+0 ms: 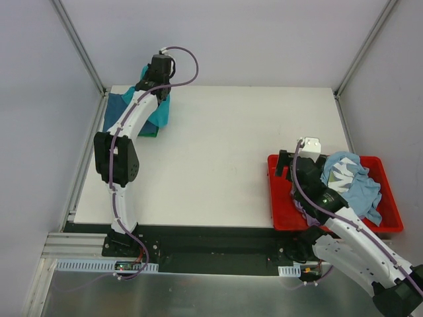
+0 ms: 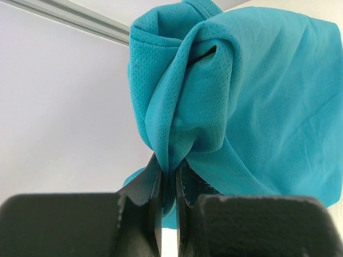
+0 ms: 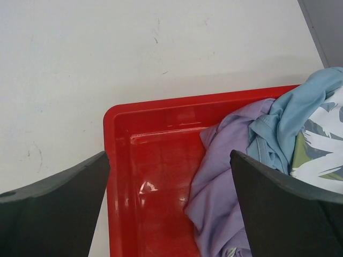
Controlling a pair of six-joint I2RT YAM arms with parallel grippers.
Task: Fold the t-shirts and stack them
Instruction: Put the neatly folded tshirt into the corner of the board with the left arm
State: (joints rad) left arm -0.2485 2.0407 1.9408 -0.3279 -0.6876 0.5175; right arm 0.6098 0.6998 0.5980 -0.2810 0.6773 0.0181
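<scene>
At the table's far left corner, my left gripper is shut on a bunched fold of a teal t-shirt. That teal t-shirt hangs from my grip over other folded shirts, a dark blue one and a green one. The left fingers pinch the cloth between them. My right gripper stands open above the red bin, nothing between its fingers. In the bin lie a lavender t-shirt and a light blue t-shirt with a white printed patch.
The red bin sits at the table's right near edge, partly under my right arm. White walls and metal frame posts enclose the table.
</scene>
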